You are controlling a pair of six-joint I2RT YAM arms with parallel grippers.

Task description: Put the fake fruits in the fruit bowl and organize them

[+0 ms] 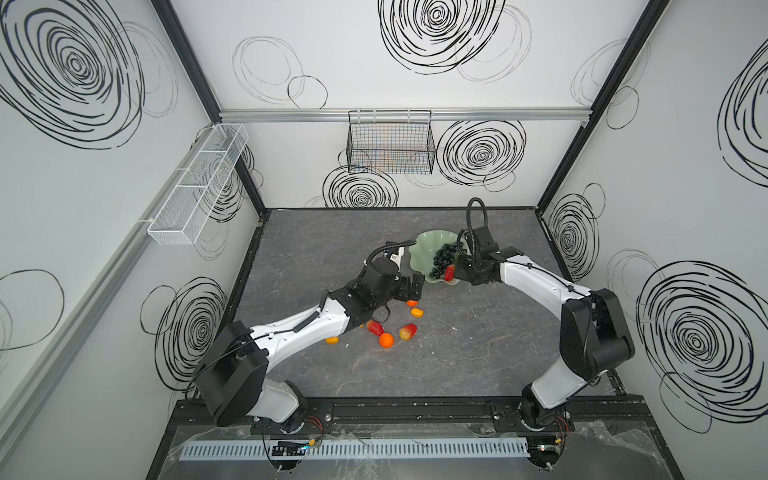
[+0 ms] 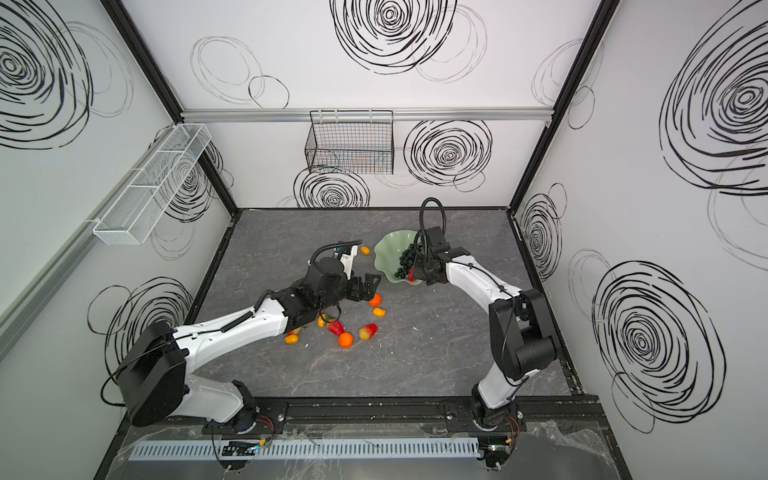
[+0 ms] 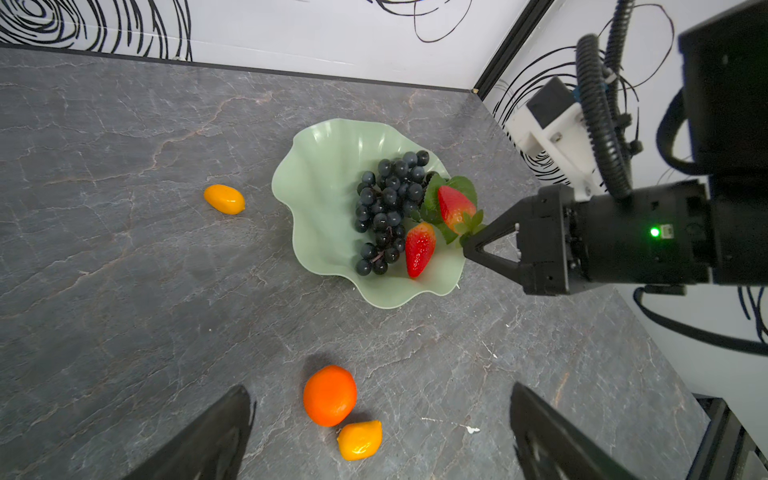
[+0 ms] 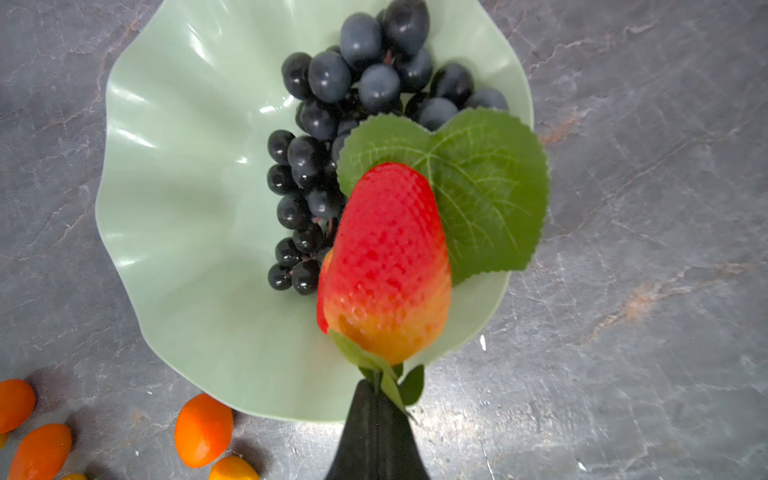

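The bowl [image 1: 420, 249] is bare on its side toward the surface's [image 1: 457, 361] left edge. Grapes [image 1: 442, 259] and a strawberry [image 3: 419, 249] fill the rest, and the right hand [image 3: 467, 245] with a second strawberry [image 4: 386, 257] hangs over its near rim. Loose fruits [image 1: 386, 340] clutter the middle; the near-right corner lies open.

Overhead stereo pair, two wrist close-ups

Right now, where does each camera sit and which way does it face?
Top views: high above the robot, looking down at the grey marbled table; left arm and right arm show.
Left wrist: faces the pale mint-green wavy bowl past the open left gripper.
Right wrist: looks down past the shut right gripper pinching a red plastic strawberry.
Shared: all show the bowl.
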